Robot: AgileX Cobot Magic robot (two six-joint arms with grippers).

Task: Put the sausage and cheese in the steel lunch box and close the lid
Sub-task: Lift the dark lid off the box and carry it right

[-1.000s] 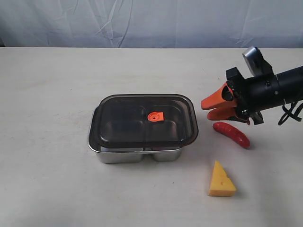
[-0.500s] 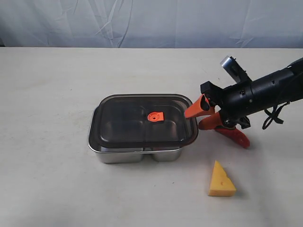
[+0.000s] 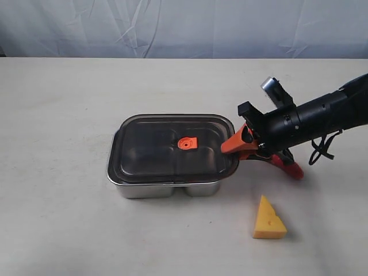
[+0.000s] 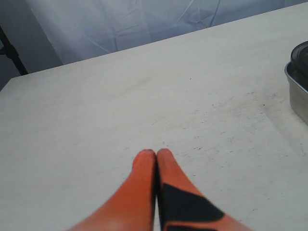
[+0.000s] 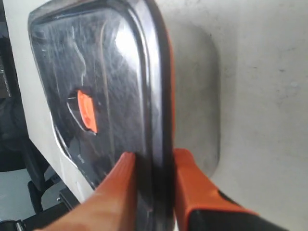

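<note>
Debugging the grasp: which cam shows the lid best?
Right wrist view: the lid is large in the left of the frame, its rim pinched between the right hand's fingers. The exterior view shows the whole lid on the box, but the grip is small. The left wrist view catches only a dark corner.

No legible text, label or number anywhere.

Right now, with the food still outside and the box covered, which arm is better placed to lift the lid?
Right. The right gripper pinches the lid by its rim, one finger above, one below. The left gripper is shut over bare table, apart from the box.
</note>
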